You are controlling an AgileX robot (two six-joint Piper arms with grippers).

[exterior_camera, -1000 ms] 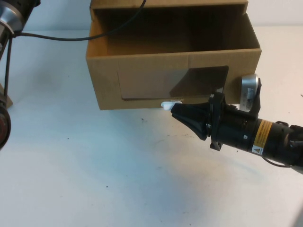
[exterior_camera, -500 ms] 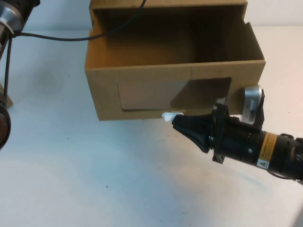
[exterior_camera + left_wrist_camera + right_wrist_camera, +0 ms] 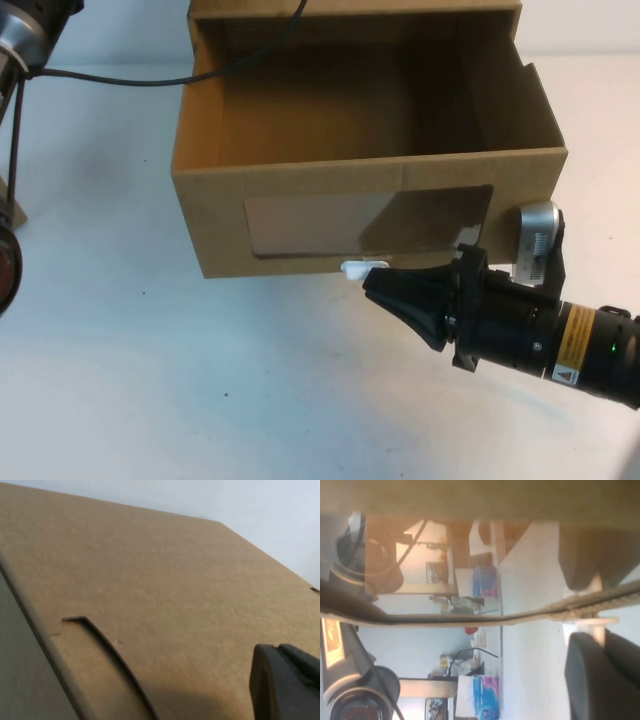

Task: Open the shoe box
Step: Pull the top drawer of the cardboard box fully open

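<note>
**Right gripper [image 3: 372, 279] pinches the pull tab [image 3: 353, 268]**

Right gripper sits low at the front of the shoe box [image 3: 300, 190], closed tight on the small white tab that sticks out under the front wall. The wrist view shows the tab clamped between its two dark pads. The left gripper [image 3: 287, 682] lies close against a plain cardboard face of the box. Whether it is open or closed I cannot tell.

The box stands at the far middle of the table [image 3: 200, 380], open on top and apparently empty, its far end under a cardboard strip.

It is probably light, so it may slide as a whole instead of opening unless something steadies it. Its thin cardboard walls would bend if squeezed. The tab is the obvious place to hold, though it is small and may tear or slip under a jerk. A steady, level pull suits it best.

Count: one box, one tab, one glossy panel [image 3: 330, 222] on the front wall, one black cable [image 3: 150, 80] trailing over the rim.
</note>
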